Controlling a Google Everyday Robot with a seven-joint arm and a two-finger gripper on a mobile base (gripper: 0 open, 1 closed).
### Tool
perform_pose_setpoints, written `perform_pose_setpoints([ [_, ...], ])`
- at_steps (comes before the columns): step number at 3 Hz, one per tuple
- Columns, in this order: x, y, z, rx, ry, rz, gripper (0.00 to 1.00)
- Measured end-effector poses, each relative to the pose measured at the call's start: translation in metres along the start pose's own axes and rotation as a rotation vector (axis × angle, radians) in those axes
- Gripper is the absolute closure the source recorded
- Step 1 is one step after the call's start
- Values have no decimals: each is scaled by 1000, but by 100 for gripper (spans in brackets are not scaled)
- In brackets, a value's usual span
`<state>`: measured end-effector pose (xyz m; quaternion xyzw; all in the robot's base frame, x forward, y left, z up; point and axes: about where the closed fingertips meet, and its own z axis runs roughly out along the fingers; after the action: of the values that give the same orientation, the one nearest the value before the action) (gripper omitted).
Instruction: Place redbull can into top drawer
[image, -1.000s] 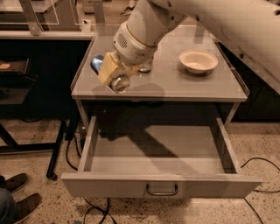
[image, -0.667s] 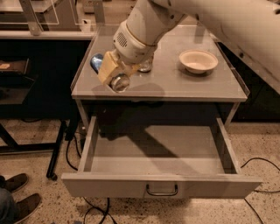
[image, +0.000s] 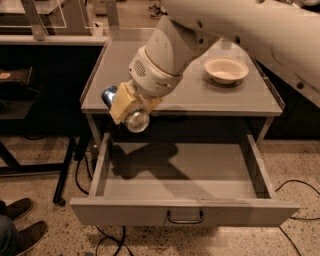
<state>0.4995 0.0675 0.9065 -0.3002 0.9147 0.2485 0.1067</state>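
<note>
My gripper (image: 125, 106) hangs at the front left edge of the grey table (image: 200, 100), its yellowish fingers (image: 120, 104) shut on the redbull can (image: 110, 94). The can lies on its side in the grip, with its blue body toward the left and a shiny metal end (image: 137, 121) facing the camera. It is held above the left part of the top drawer (image: 185, 212), which is pulled wide open below the table. The drawer's floor (image: 190, 170) is bare and its dark curved handle (image: 185, 218) is on the front panel.
A white bowl (image: 226, 69) stands on the table at the right back. My large white arm (image: 240, 30) crosses from the upper right. Cables (image: 300, 185) lie on the floor. A person's shoes (image: 20, 220) are at the lower left. A dark stand (image: 35, 130) is on the left.
The gripper with the can has moved a little forward and down, from over the table's left front corner to over the open drawer's left side.
</note>
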Motion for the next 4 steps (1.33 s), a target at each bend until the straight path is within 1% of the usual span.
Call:
perform_pose_setpoints([
  [1,38,13,10,-37,28,69,100],
  [2,52,15,15,-46,44,92,100],
  [3,54,13,19,-44,48,102,100],
  [4,74,-9,54,-41,82,186,100],
])
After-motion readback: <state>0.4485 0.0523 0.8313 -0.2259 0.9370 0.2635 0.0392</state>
